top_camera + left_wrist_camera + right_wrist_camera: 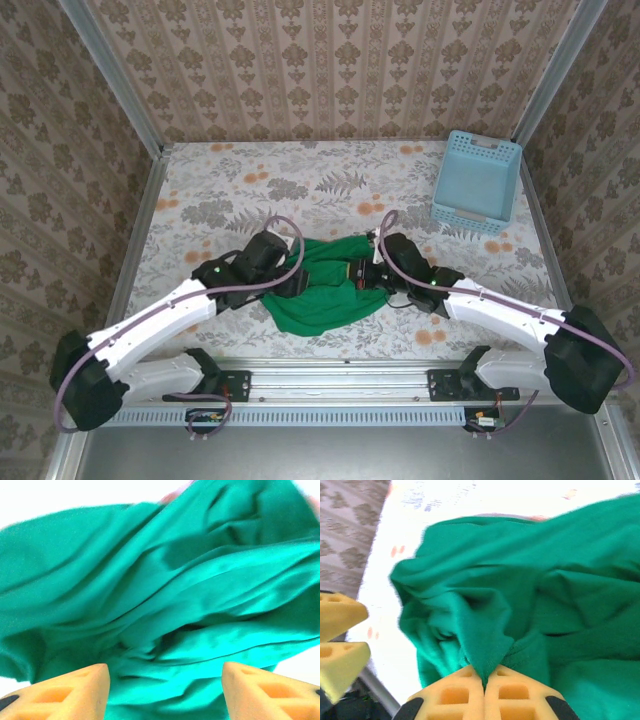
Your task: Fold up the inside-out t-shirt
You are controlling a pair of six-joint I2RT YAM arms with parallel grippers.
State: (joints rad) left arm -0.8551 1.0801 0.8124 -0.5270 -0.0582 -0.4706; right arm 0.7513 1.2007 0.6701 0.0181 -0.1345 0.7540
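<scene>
Lying bunched and deeply creased, bright green t-shirt (322, 292)

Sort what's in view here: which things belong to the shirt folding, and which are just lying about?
Part of the job:
- green t-shirt, bunched up near the arms
- right gripper, shut on a pinch of the t-shirt
- left gripper, open, right at the cloth

Lying about:
- light blue basket, far right corner of the table, apart from the t-shirt
</scene>
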